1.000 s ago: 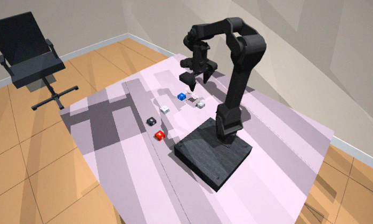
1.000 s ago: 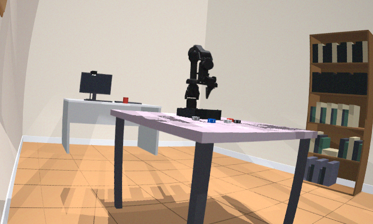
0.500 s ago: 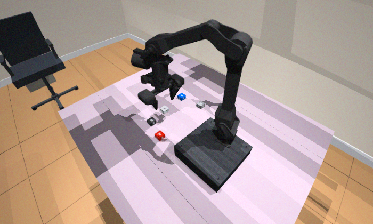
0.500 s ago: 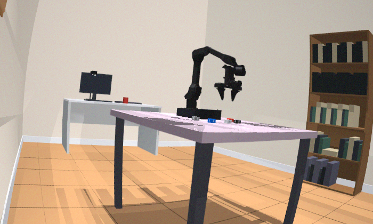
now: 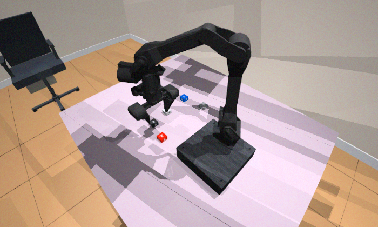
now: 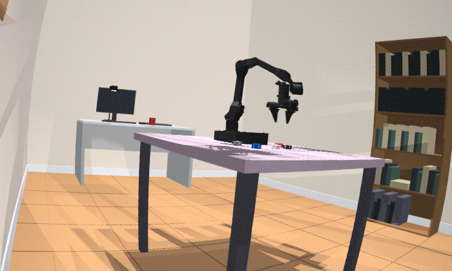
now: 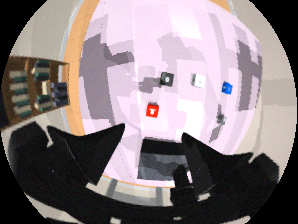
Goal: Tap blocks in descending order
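My gripper (image 5: 158, 118) (image 6: 281, 122) (image 7: 154, 131) is open and empty, high above the table. A red block (image 5: 162, 137) (image 6: 279, 144) (image 7: 152, 111) shows just beyond the fingertips in the wrist view. A black block (image 5: 154, 122) (image 6: 287, 146) (image 7: 167, 79) and a white block (image 5: 167, 113) (image 6: 276, 147) (image 7: 198, 80) lie farther out. A blue block (image 5: 183, 98) (image 6: 256, 146) (image 7: 227, 88) and a grey block (image 5: 203, 106) (image 6: 237, 142) (image 7: 221, 119) lie to the right in the wrist view. A finger partly covers the white block in the top view. The digits are too small to read.
The arm's dark base (image 5: 213, 152) (image 7: 162, 165) stands on the pink table (image 5: 269, 194) (image 6: 254, 165). Shadows cross the table top. A chair (image 5: 35, 67), a desk with a monitor (image 6: 115, 100) and a bookshelf (image 6: 406, 116) stand off the table.
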Tool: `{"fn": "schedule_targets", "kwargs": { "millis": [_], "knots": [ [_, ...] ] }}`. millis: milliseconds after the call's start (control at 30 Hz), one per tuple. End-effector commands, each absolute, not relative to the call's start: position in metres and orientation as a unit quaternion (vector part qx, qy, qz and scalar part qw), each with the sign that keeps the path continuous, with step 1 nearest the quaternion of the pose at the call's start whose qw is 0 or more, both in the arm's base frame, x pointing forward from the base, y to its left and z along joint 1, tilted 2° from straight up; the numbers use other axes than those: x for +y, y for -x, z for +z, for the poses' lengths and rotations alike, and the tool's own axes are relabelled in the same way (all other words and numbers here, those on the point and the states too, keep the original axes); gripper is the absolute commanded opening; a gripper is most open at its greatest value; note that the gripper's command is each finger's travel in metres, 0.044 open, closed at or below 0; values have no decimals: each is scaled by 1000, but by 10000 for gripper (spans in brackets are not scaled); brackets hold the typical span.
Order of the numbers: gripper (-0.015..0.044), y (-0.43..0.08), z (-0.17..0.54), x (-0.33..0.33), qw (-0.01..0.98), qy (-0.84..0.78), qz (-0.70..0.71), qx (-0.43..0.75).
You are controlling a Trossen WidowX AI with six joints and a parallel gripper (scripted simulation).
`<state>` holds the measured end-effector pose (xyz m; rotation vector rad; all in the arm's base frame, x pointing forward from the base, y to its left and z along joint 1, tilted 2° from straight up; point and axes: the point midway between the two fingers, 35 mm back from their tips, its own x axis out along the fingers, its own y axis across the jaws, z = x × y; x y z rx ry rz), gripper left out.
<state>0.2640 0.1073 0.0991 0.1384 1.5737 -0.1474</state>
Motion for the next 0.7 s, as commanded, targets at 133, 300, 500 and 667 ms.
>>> {"fn": "schedule_targets", "kwargs": {
  "millis": [133, 300, 500, 667],
  "knots": [
    [400, -263, 98, 109, 699, -64, -67, 709],
    [400, -263, 98, 109, 699, -64, -67, 709],
    [400, -307, 100, 91, 701, -63, -67, 707],
    [400, -336, 99, 74, 702, -63, -68, 706]
  ]
}}
